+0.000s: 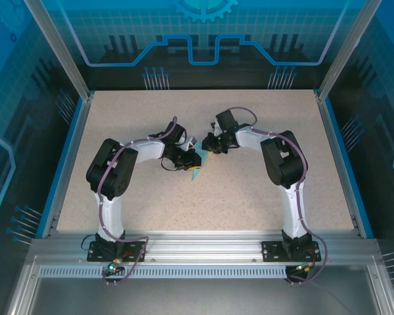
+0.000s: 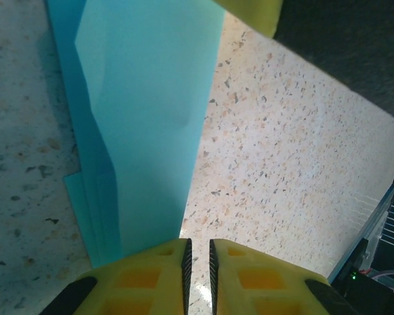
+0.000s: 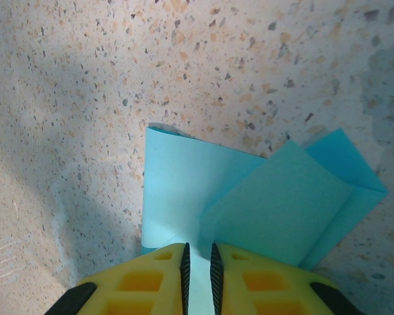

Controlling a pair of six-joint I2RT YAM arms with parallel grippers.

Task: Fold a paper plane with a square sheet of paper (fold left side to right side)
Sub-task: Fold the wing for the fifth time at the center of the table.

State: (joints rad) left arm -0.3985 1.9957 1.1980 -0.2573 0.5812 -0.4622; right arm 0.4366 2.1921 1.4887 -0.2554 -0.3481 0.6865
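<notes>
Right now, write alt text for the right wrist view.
A folded light-blue sheet of paper lies on a speckled table, its near edge entering the gap between the yellow jaws of the right gripper at the bottom.

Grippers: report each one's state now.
Left gripper: part open beside the folded blue paper, at its edge.
Right gripper: part open over the same paper.

Under my left gripper [image 1: 196, 161] and my right gripper [image 1: 210, 147] spreads a speckled beige tabletop [image 1: 262, 197], evenly lit, with soft shadows. Well out to either side of them runs blue edging [image 1: 64, 164]. Beyond them, past the table's far edge, stands a blue back wall [image 1: 118, 26] with a grid, circuit lines and a gear emblem [image 1: 203, 6], flanked by slanting aluminium posts [image 1: 56, 46]. Behind them an aluminium rail [image 1: 203, 246] crosses.
</notes>
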